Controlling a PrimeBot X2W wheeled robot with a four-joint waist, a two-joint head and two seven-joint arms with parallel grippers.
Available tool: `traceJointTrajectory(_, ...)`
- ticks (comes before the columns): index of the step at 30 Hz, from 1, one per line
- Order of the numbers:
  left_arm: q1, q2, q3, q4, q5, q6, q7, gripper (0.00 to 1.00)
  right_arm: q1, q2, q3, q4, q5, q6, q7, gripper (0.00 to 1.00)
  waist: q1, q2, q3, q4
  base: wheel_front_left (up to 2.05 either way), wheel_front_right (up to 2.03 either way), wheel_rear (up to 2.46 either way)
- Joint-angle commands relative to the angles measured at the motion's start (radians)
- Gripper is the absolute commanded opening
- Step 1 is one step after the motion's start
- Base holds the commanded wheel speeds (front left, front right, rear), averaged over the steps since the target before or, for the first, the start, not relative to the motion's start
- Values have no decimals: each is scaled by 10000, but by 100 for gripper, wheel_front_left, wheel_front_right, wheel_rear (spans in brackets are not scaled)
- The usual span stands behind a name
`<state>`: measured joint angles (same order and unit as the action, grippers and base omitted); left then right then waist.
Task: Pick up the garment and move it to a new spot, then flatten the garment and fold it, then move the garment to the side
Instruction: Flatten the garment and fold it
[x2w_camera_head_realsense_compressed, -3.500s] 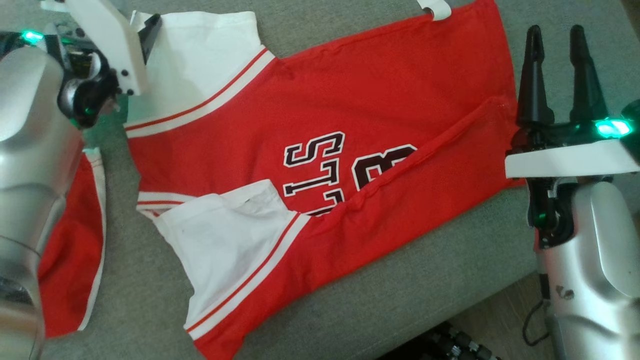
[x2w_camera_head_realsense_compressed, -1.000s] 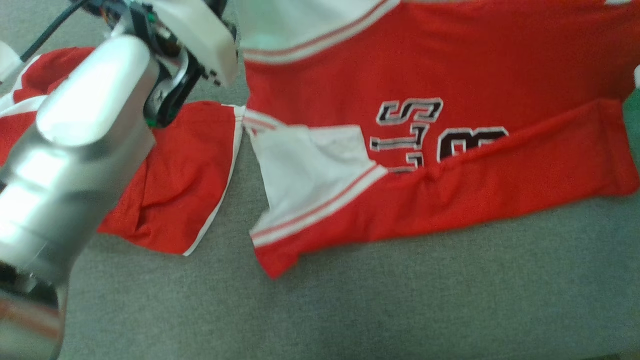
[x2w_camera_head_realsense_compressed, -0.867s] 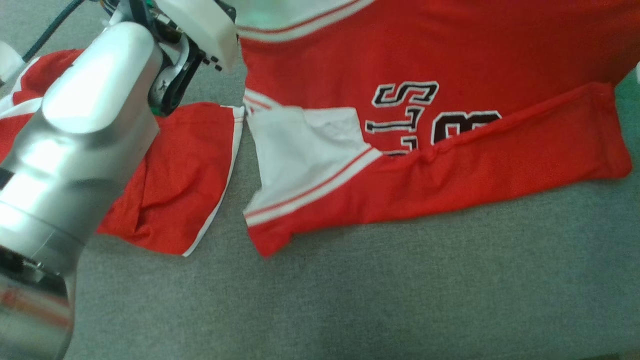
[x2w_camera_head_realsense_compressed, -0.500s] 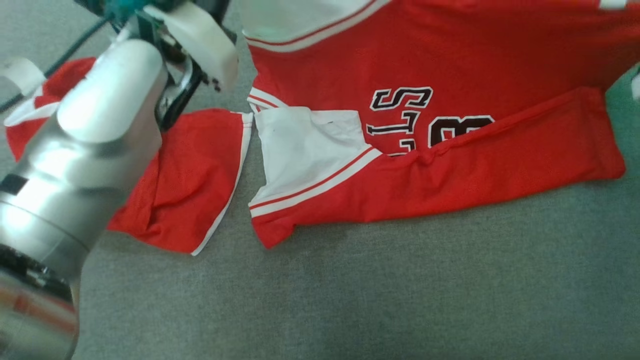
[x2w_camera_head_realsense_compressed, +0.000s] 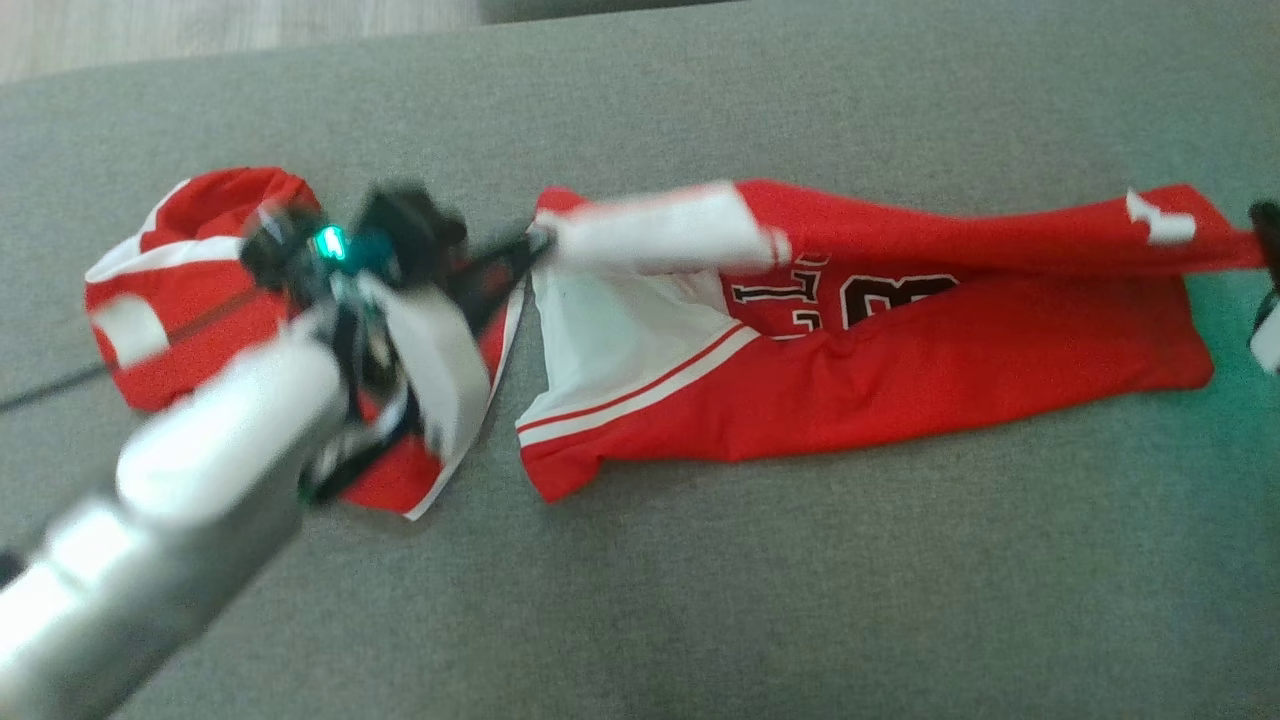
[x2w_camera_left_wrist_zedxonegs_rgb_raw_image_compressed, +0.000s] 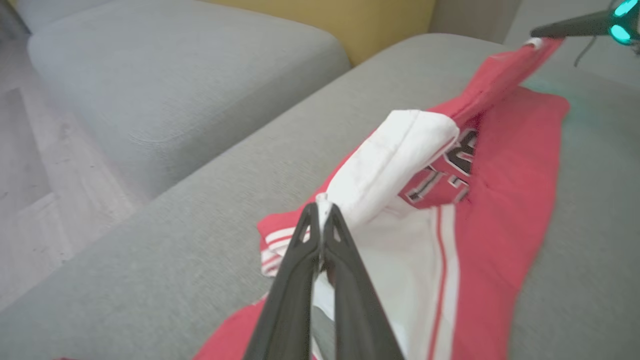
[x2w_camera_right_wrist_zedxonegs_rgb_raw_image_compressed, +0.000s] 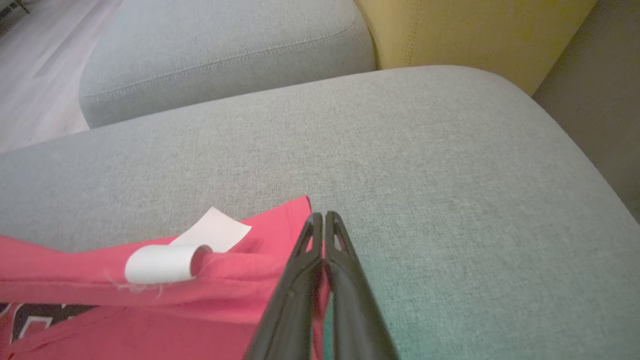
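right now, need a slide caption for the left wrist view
Left gripper pinches a white fold of the red jersey above the grey cushion; right gripper holds its far end.

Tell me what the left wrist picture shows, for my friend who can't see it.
The left gripper, shut tight, pinches the white sleeve of a red jersey and holds it up off a grey sofa. At the top right, the right gripper holds the jersey's far red corner.
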<state>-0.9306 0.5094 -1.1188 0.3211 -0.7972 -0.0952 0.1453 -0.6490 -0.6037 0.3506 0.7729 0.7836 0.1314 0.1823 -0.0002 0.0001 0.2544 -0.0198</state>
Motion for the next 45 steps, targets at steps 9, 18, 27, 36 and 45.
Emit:
traceJointTrajectory(9, 865, 2089, -503, -3545, -691, 277, 2247, 0, 861, -1021, 720, -852, 688, -7, 1943, 0, 2, -1, -214, -8, 0, 0, 0)
traceJointTrajectory(18, 1033, 2136, -864, -3996, -385, 623, 2717, 0, 1043, -1100, 870, -1379, 864, -7, 2596, 0, 2, -1, -14, -164, 0, 0, 0)
traceJointTrajectory(27, 1197, 1545, -616, -3537, -13, 1273, 1846, 100, 856, -644, 192, -1152, 805, -7, 2038, 100, 2, -1, -143, -315, 0, 0, 0)
traceJointTrajectory(36, 1677, 220, 1282, -2444, 3, 3364, -1541, 100, 918, 346, -1032, -2413, -222, -7, -1782, 100, 2, -1, -730, -368, 0, 0, 0)
traceJointTrajectory(45, 3470, -764, 3085, -1728, -386, 4592, -4002, 100, 2336, 1956, -1769, -4094, -1817, -7, -4032, 100, 2, -1, -1141, -415, 0, 0, 0)
